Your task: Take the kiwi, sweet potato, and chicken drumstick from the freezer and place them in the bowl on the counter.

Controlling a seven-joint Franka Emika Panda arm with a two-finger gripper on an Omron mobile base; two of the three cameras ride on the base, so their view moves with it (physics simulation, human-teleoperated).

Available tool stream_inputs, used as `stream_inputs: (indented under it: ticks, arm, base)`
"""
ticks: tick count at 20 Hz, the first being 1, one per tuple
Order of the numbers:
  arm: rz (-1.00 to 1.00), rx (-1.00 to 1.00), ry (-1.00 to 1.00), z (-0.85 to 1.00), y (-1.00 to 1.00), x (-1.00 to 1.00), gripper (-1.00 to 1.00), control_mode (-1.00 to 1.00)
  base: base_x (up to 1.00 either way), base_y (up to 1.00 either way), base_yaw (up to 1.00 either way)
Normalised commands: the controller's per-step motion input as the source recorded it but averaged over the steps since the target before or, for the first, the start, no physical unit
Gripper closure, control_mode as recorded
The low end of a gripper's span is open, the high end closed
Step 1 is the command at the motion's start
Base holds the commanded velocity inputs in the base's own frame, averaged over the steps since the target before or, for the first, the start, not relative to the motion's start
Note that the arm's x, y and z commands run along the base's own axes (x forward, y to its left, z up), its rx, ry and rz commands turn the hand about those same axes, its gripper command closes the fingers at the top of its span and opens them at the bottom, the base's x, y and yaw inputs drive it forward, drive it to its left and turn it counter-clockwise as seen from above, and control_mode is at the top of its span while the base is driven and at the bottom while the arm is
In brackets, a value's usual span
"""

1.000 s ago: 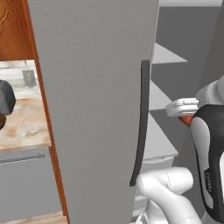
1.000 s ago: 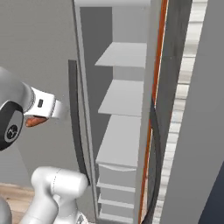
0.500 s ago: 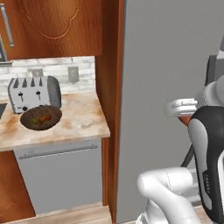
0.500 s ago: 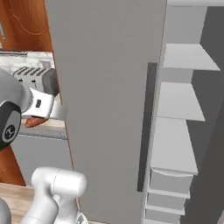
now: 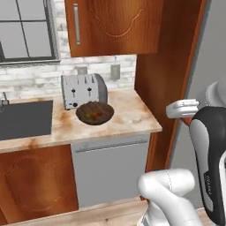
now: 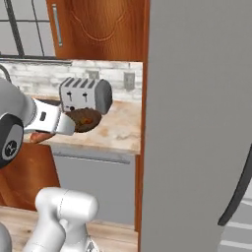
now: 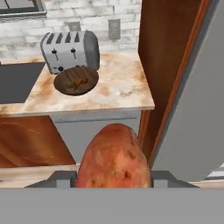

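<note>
Hand view showed the sweet potato (image 7: 114,156) sitting large and reddish-brown between the dark finger tips, the gripper (image 7: 114,178) closed on its thick middle. It looked dense and stiff, with a dry, faintly pitted skin that should give fair purchase (its tapered ends would be poorer places to hold). The wooden bowl (image 7: 76,80) stood well off on the marbled counter (image 7: 122,94), just in front of the toaster (image 7: 70,50), with small orange and green bits already in it. Beside the counter rose the grey freezer door (image 6: 197,98). Judged by its bulk, the root would land heavily, so a low release over the bowl seemed wise.
</note>
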Motion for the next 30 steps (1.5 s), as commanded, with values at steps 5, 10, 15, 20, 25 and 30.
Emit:
stream_inputs:
  ticks: [5,10,15,20,25,30]
  arm:
    - [0.0,0.0,0.0,0.0,0.0,0.0,1.0,1.0]
    - [0.0,0.0,0.0,0.0,0.0,0.0,1.0,1.0]
    - [0.0,0.0,0.0,0.0,0.0,0.0,1.0,1.0]
    - [0.0,0.0,0.0,0.0,0.0,0.0,1.0,1.0]
    - [0.0,0.0,0.0,0.0,0.0,0.0,1.0,1.0]
    - [0.0,0.0,0.01,-0.09,0.0,0.03,1.0,-1.0]
  base:
    - [0.72,0.86,0.0]
    - [0.71,0.35,0.01]
    - [0.46,-0.03,0.0]
    - [0.49,-0.14,0.0]
    - [0.46,-0.09,0.0]
    - [0.25,-0.02,0.0]
